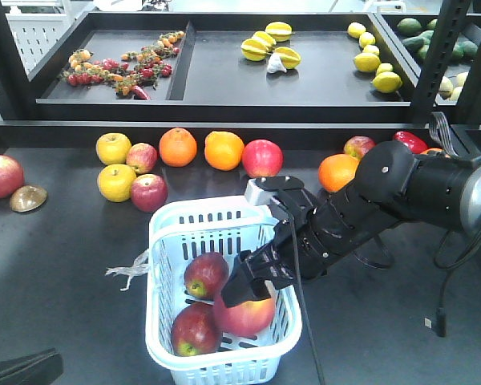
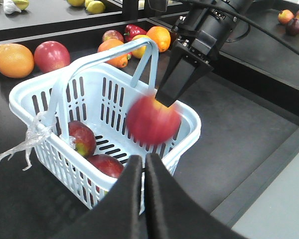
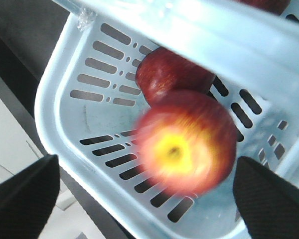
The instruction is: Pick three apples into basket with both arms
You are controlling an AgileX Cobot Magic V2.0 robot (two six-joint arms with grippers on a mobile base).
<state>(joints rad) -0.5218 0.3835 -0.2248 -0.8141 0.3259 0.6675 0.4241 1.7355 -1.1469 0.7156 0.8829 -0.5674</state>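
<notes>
The right arm [image 1: 401, 196], filling the right side of the front-facing view, was matte black and built of thick rounded segments, with a glossy dome at its joint and a grey cylindrical end at the far right edge. Thin black cables [image 1: 457, 233] looped beside it, one running down to a small plug. Near its wrist sat a pale silver-grey block [image 1: 260, 191]. Its pincer [image 1: 252, 289] had black wedge-shaped fingers. At the bottom centre of the left wrist view, the left pincer [image 2: 144, 194] showed two smooth black tapered fingers.

Black tabletop [image 1: 56, 265] below black shelf trays [image 1: 208, 84], evenly lit.
</notes>
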